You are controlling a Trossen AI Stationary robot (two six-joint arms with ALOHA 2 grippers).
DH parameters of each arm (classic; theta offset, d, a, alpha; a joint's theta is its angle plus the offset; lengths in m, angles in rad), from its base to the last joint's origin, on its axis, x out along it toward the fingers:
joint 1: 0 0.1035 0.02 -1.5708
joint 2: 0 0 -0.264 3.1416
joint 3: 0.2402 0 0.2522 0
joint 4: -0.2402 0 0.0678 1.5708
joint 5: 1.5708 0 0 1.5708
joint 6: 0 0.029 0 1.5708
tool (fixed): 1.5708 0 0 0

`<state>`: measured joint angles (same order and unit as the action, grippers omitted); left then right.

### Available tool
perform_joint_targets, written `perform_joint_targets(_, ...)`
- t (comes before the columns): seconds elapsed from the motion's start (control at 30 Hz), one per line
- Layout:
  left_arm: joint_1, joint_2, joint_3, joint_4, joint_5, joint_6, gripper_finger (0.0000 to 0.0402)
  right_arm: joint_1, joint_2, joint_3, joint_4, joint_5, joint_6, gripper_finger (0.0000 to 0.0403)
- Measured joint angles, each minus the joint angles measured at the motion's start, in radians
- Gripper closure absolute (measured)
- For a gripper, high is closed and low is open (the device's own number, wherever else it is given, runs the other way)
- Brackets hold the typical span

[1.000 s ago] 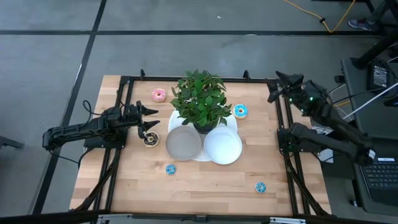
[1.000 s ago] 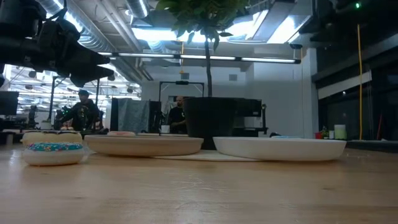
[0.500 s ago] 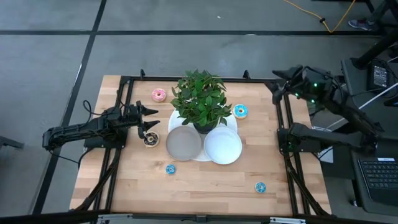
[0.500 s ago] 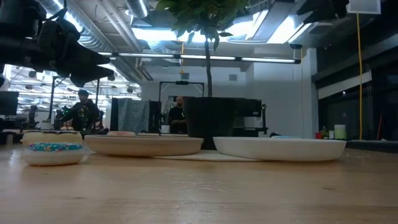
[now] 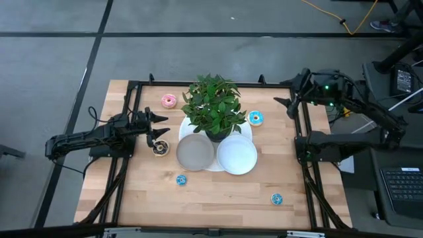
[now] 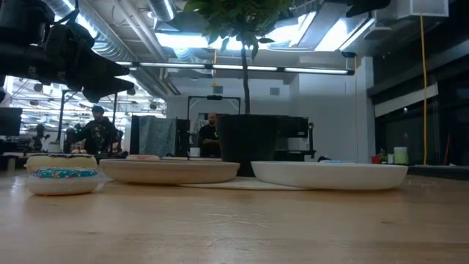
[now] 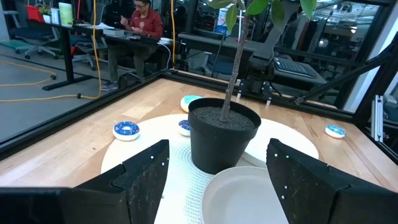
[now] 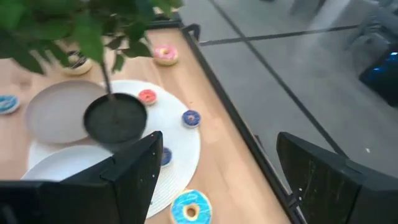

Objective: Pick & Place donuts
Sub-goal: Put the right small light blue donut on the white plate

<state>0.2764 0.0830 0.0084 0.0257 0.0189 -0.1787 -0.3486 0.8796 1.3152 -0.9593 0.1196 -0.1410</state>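
Donuts lie flat on the table: a pink one (image 5: 168, 100), a large light-blue one (image 5: 255, 118), a chocolate one (image 5: 160, 149), and two mini blue ones (image 5: 181, 179) (image 5: 276, 198). More minis lie on the white mat beside the pot (image 8: 147, 96) (image 8: 191, 117). My left gripper (image 5: 160, 127) is open, just on the far side of the chocolate donut and above it. It looks toward the pot (image 7: 222, 134). My right gripper (image 5: 289, 92) is open, raised over the far right corner. It looks down on the large blue donut (image 8: 189, 210).
A potted plant (image 5: 213, 106) stands mid-table on a round white mat (image 5: 188, 124). A grey plate (image 5: 195, 152) and a white plate (image 5: 236, 155) lie in front of it. Black frame rails (image 5: 129, 132) run along both sides. People sit in the room behind (image 6: 95, 132).
My right arm has swung its wrist round above the far right corner. Its gripper has moved a little toward the table's left and now points toward the plant. It stays open. The left arm and the donuts have kept still.
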Motion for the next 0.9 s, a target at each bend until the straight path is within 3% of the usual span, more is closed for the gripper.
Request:
perform_joint_targets(0.4,0.0,0.0,0.0,0.0,0.0,0.0,0.0142,0.157,0.045,0.125,-0.147,-0.07,-0.092,0.0089)
perform_joint_targets(0.9,0.0,0.0,0.0,0.0,0.0,0.0,0.0142,0.439,0.07,0.146,-0.207,-0.105,-0.068,0.0089)
